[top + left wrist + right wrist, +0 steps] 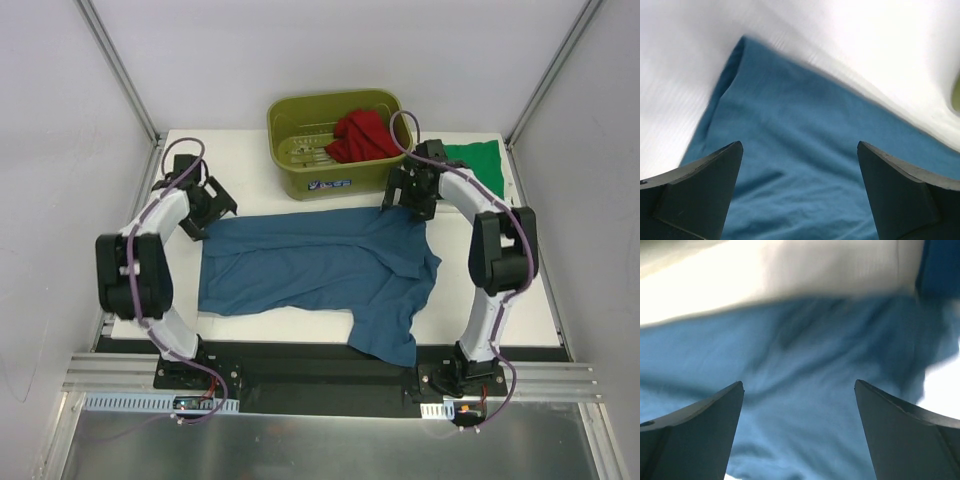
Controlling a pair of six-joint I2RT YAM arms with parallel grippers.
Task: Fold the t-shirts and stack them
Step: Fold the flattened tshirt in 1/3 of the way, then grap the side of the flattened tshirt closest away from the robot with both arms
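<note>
- Teal-blue tee (pixel 310 265) lies spread on the white table (pixel 520 300), mid-table, between the 2 arms.
- It's wrinkled, w/ loose creases across the body. It is not folded.
- Its near-right part runs past the table's near edge and over the black base plate (pixel 300 362).
- L gripper (pixel 212 212) sits at the tee's far-left corner, right at the cloth edge.
- L wrist view: jaws stand wide apart w/ nothing between them. The tee's corner (pixel 790 100) lies below, w/ bare table (pixel 685 75) to the left of it.
- Can't tell if the L fingertips touch the cloth.
- R gripper (pixel 408 198) sits at the tee's far-right edge, just beside the near-right corner of the olive tub (pixel 300 182).
- R wrist view is blurred: jaws are wide apart and grip nothing. Teal cloth (pixel 790 340) fills most of the view, w/ a pale table strip (pixel 765 275) beyond it.
- Can't tell R contact w/ the cloth either.
- Red tee (pixel 365 135) is bunched up inside the tub, in its right half. The tub stands at the far side of the table, about centre.
- Green tee (pixel 478 160) lies flat on the table at the far-right corner, right of the tub. The R arm partly hides it.
- The 3 tees are apart from each other, and none is stacked on another.
</note>
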